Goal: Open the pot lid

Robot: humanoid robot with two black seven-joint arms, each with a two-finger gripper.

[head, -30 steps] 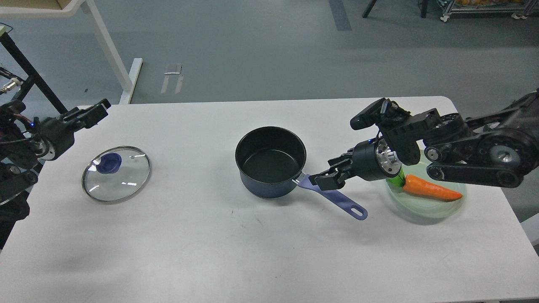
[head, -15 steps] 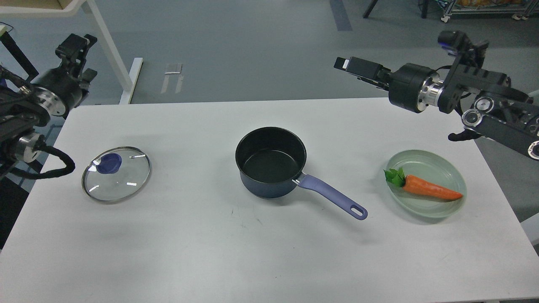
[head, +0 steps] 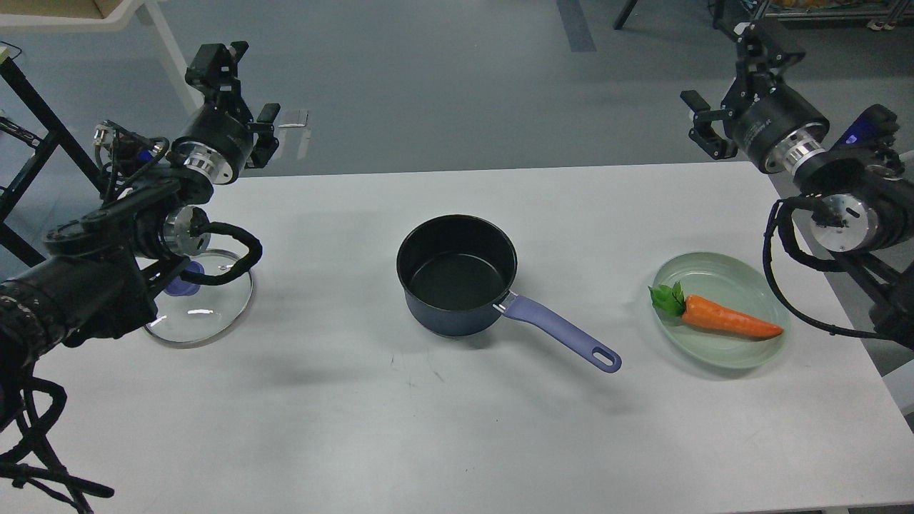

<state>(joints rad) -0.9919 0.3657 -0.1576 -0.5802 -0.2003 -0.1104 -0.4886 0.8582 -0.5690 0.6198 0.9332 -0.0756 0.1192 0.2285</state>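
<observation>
White table (head: 443,428), open pot (head: 457,275), grey floor (head: 443,86) beyond

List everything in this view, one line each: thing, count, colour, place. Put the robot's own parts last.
pot: one, black inside and blue outside, middle of the table, uncovered, purple handle pointing front-right.
glass lid: one, clear with a metal rim and blue knob, flat on the table left of the pot, partly behind the left arm.
plate: one, pale green, right side of the table.
carrot: one, orange with green leaves, lying on the plate.
table: one, white, under everything.
left gripper: one, black, raised past the far left edge, jaws open, empty.
right gripper: one, black, raised past the far right corner, jaws open, empty.
</observation>
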